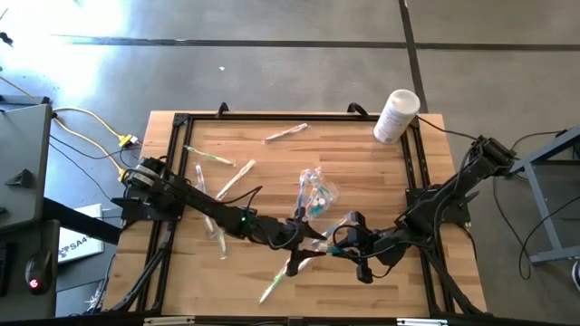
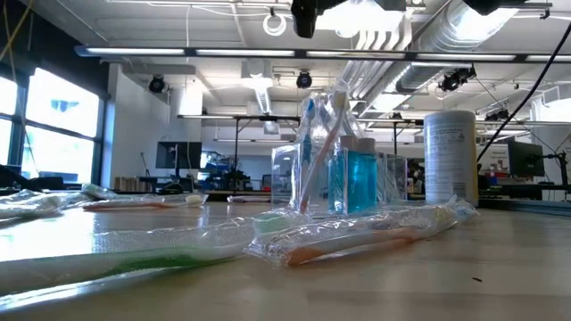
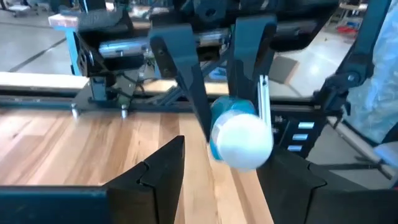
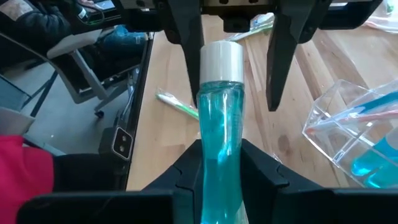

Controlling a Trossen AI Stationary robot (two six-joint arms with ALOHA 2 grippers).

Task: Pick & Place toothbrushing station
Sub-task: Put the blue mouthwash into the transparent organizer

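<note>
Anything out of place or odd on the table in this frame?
Mostly scatter: wrapped toothbrushes lie loose at all angles across the wooden table, with no tidy grouping. The right gripper is shut on a teal bottle, whose white-capped end sits between the left gripper's open fingers. Nothing looks spilled or broken.

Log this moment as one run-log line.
right gripper: shut on teal bottle | left gripper: open, facing bottle | clear holder: on table

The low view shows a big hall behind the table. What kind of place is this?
Probably a robotics lab or workshop in an industrial-style hall. Exposed ducts and pipes run under the open ceiling, workbenches with monitors stand farther back, and the wooden table sits on a bare concrete floor with loose cables.
</note>
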